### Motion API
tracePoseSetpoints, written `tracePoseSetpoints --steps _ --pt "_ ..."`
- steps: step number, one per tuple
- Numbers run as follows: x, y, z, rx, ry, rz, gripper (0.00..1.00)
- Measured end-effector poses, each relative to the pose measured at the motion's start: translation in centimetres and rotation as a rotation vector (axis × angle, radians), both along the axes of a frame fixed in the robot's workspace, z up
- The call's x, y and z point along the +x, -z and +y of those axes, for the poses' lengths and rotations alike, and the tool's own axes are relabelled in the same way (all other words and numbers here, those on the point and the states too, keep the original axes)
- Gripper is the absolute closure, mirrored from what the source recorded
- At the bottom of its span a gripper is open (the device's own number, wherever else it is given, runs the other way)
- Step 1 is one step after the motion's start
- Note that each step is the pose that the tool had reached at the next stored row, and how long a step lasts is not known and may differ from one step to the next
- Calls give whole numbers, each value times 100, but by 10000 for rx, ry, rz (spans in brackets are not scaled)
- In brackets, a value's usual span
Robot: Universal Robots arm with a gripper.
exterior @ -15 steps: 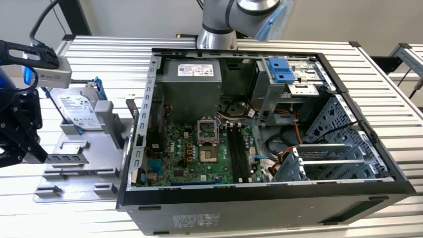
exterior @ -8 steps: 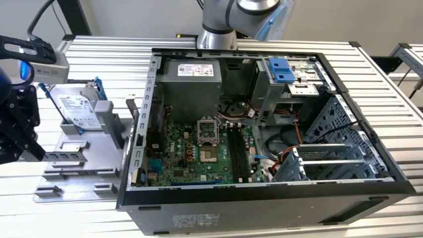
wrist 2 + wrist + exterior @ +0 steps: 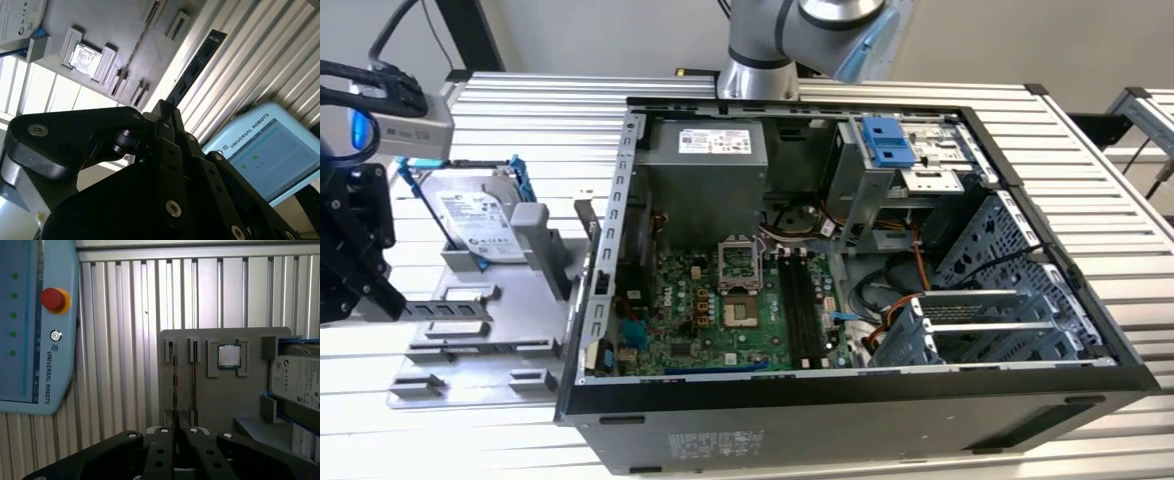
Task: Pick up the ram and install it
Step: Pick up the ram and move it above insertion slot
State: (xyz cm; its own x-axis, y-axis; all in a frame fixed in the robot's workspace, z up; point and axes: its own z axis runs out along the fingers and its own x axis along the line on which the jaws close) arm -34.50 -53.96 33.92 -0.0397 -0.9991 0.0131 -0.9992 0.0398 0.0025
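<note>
In both wrist views my gripper (image 3: 165,109) (image 3: 176,416) is shut on the ram (image 3: 197,67) (image 3: 174,375), a long, thin, dark stick that juts out from between the black fingers. The stick hangs above the grey holder plate (image 3: 225,405) and the ribbed table. In the exterior view the gripper (image 3: 360,270) is at the far left, over the holder plate (image 3: 467,310), well away from the open computer case (image 3: 854,250). The long black memory slots (image 3: 801,310) lie on the green motherboard inside the case.
A silver hard drive (image 3: 478,225) (image 3: 300,382) in blue brackets stands on the holder, and a processor chip (image 3: 229,356) (image 3: 86,56) lies in a pocket of it. A pale blue teach pendant (image 3: 35,330) (image 3: 270,150) rests on the table nearby. The case walls and drive cage (image 3: 987,300) surround the motherboard.
</note>
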Motion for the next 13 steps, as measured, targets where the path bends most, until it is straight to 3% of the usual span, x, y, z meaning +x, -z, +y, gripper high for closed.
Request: tracePoseSetpoints --steps 13 --pt "0 -119 0 -6 0 0 100"
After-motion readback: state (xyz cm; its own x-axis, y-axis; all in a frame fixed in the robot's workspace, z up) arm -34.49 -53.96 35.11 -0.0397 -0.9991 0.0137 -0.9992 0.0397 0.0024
